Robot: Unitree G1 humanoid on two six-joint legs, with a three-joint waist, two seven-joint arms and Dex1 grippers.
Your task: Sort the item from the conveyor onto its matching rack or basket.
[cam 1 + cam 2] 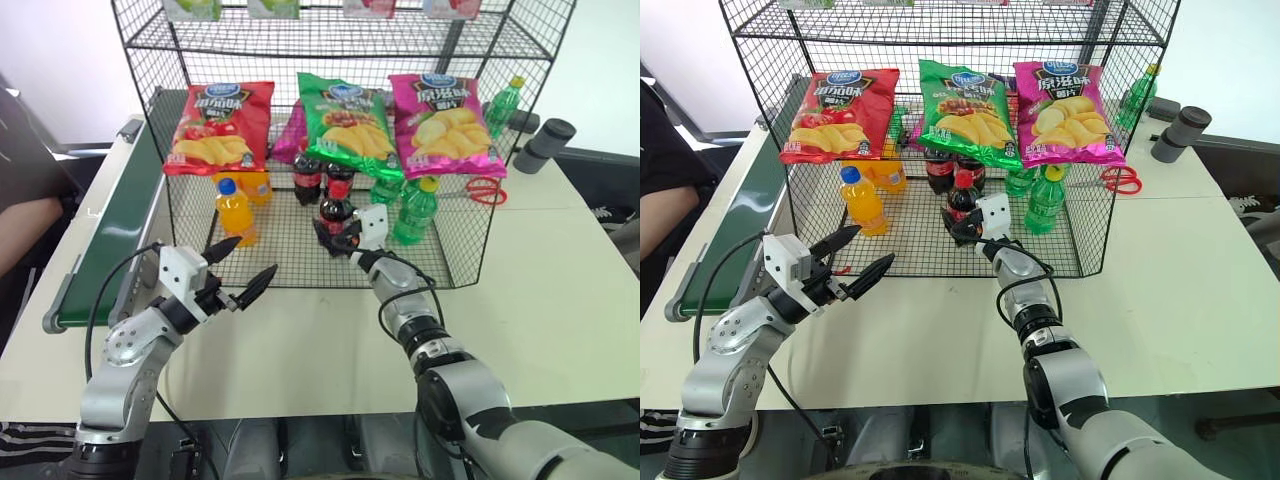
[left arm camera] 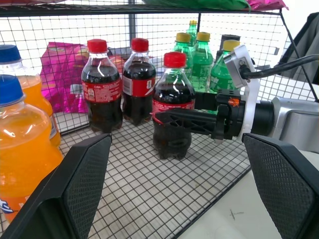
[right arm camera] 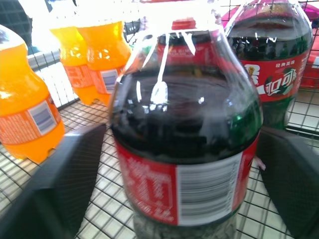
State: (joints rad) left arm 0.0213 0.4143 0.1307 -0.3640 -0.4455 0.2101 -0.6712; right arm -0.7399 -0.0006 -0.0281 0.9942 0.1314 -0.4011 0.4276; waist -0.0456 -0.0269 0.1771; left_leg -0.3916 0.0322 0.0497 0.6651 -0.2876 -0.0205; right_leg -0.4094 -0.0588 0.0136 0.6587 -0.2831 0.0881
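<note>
The left gripper [image 1: 243,285] hovers wide open and empty above the table [image 1: 560,300]. Farther in, the right gripper [image 2: 172,119], fingers spread (released, I judge), flanks the cola bottle [image 2: 173,104] upright on the rack [image 1: 300,255] floor, just before the other colas [image 2: 119,82].

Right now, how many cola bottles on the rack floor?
3. Front cola stands between the right gripper's open fingers; two colas stand side by side behind it. More may be hidden behind the chip bags.

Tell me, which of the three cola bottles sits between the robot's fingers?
The front cola bottle, standing alone nearest the rack's open edge, with the right gripper open around it. The other two colas stand side by side behind it.
</note>
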